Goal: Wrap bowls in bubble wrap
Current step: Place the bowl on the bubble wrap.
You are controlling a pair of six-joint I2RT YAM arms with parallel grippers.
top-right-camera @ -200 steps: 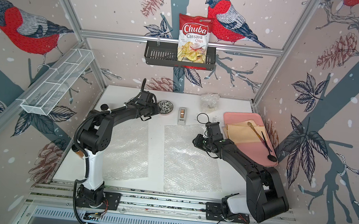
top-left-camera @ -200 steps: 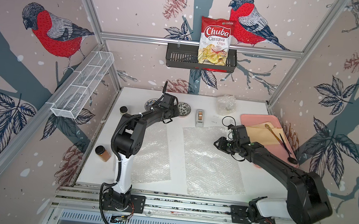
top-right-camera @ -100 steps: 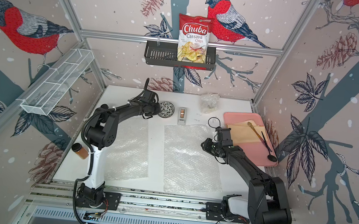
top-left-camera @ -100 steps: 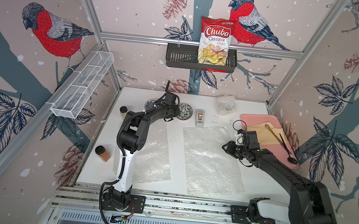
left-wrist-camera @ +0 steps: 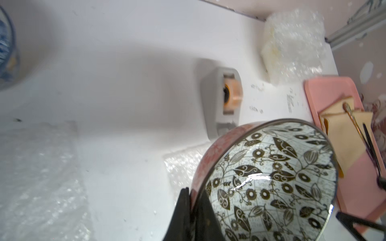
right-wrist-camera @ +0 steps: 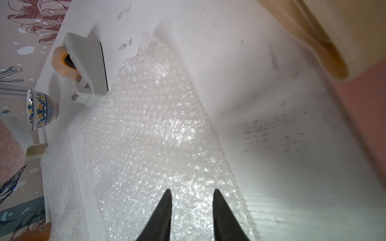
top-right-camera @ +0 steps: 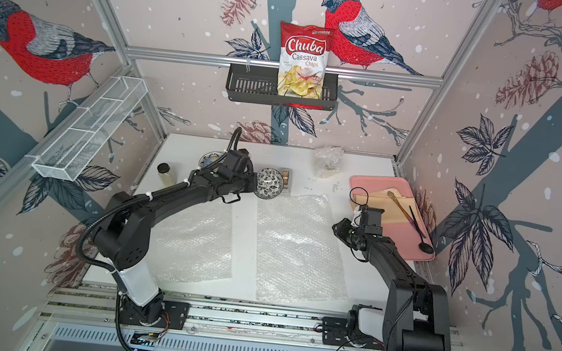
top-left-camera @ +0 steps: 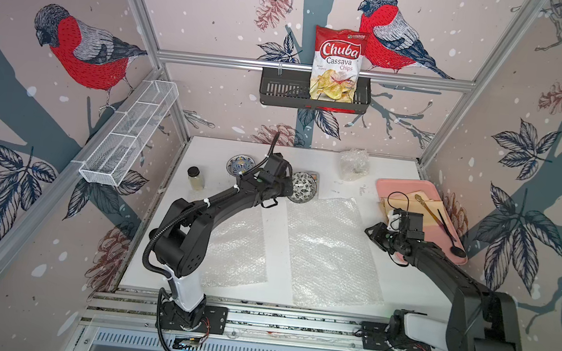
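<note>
Bubble wrap lay in two flat sheets on the white table (top-left-camera: 389,289): a larger sheet (top-left-camera: 328,250) near the middle and a smaller sheet (top-left-camera: 235,250) beside it, partly under the left arm. The two were apart, with a bare strip of table between them.

The left gripper (left-wrist-camera: 194,200) was clenched on the rim of the black-and-white bowl (left-wrist-camera: 271,177), one finger inside and one against the pink outer wall. The bowl was tilted, its patterned inside facing up toward the top cameras (top-left-camera: 304,187), and it hung at the far corner of the larger sheet. It was clear of the table. Just behind it stood a grey tape dispenser (left-wrist-camera: 221,100).

The blue-and-yellow bowl (top-left-camera: 240,165) stood upright on the bare table at the back, on the other side of the left wrist, near a small glass jar (top-left-camera: 195,178).

The right gripper (right-wrist-camera: 192,192) hung over the right edge of the larger sheet with its jaws parted and nothing between them. Beside that arm was a pink tray (top-left-camera: 397,186) carrying tan paper (top-left-camera: 422,214) and two spoons. A crumpled bundle of bubble wrap (top-left-camera: 353,163) sat near the back wall.
</note>
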